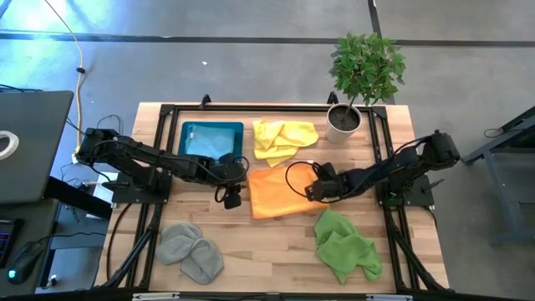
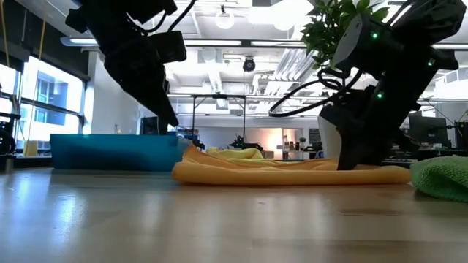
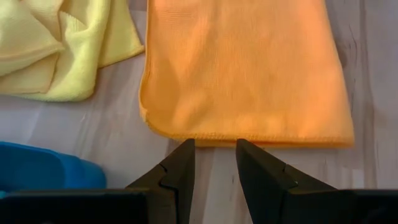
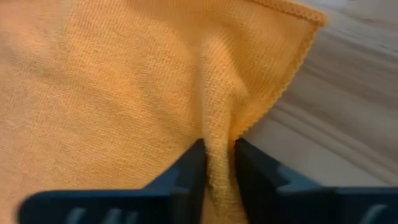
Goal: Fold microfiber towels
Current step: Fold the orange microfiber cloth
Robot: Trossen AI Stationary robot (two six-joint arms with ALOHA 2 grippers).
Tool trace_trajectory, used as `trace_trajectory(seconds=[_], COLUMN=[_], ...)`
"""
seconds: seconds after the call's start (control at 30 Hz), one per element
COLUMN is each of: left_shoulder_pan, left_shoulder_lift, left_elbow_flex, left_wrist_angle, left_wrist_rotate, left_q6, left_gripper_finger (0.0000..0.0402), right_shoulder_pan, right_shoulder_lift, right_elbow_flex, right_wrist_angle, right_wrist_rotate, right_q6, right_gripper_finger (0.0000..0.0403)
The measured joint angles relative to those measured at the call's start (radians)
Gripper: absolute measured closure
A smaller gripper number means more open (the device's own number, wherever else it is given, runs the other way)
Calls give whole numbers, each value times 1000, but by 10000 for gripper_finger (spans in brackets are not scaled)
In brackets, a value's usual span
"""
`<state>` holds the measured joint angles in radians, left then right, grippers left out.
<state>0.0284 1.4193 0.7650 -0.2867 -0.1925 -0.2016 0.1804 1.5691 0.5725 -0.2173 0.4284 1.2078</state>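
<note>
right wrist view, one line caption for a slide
Right gripper pinches a raised fold of the orange towel near its edge, on the wooden table.

I saw the wooden counter (image 1: 276, 242) carrying an orange towel (image 1: 276, 194) at centre, a yellow towel (image 1: 284, 139) at twelve o'clock, a teal tray (image 1: 211, 139) at ten, a potted plant (image 1: 347, 121) at one, a grey towel (image 1: 190, 252) at seven and a green towel (image 1: 347, 247) at five.

Two dark, jointed robot arms trail looping black cables; small green lights glow on the right arm (image 2: 380, 51), and slim dark fingers (image 3: 177, 171) taper to points.
</note>
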Motion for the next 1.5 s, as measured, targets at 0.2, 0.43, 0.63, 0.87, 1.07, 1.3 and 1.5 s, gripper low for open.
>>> trace_trajectory(seconds=[0.2,0.43,0.63,0.87,1.07,1.3,1.5], left_shoulder_pan=[-1,-1,-5,-5,-5,-5,-5], left_shoulder_lift=[0,0,0,0,0,0,0], left_elbow_flex=[0,0,0,0,0,0,0], left_wrist_angle=[0,0,0,0,0,-2,-5], left_wrist_rotate=[-3,-4,-5,-3,-4,-3,-2], left_q6=[22,22,21,22,22,22,22], left_gripper_finger=[296,296,296,296,296,296,296], right_shoulder_pan=[3,-23,-48,-76,-83,-81,-80], right_shoulder_lift=[-5,-107,-211,-262,-251,-144,50], right_elbow_flex=[-1,-4,-7,46,248,454,612], right_wrist_angle=[-16,-149,-313,-491,-764,-887,-892], right_wrist_rotate=[-2,-97,-115,-135,-72,-75,-121], right_q6=[-8,-53,-55,-41,-61,-39,-88], right_gripper_finger=[393,400,401,402,402,403,403])
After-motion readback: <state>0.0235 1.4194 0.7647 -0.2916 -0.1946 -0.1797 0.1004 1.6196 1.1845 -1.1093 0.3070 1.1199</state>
